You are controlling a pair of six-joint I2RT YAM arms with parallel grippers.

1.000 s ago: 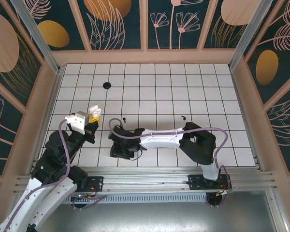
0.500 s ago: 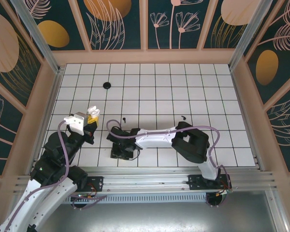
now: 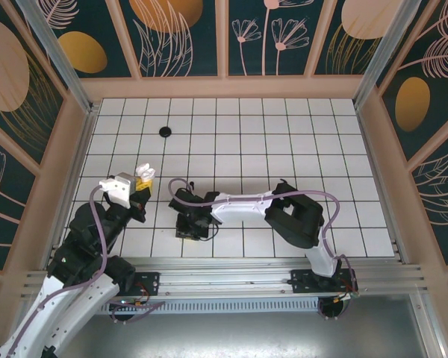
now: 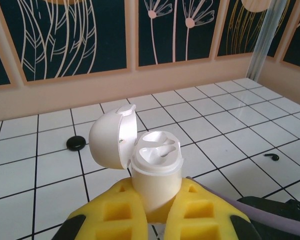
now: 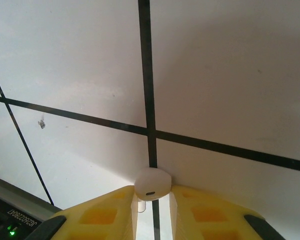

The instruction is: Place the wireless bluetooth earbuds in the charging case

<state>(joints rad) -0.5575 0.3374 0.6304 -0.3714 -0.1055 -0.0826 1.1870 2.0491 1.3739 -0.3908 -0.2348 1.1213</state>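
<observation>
A: Left gripper (image 4: 157,202) clamped on case (image 4: 155,167), kept upright with lid flipped open and both wells empty, presumably to present them for loading.

B: Right gripper (image 5: 152,207) down at table (image 3: 321,149), pinched on small white piece (image 5: 152,184) (bud? couldn't tell). Spotted black buds (image 3: 284,181) loose on tiles, well apart from case.

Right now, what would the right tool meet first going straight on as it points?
Probably the tiled table, close below the right tool; the small white piece it grips would touch first.
</observation>
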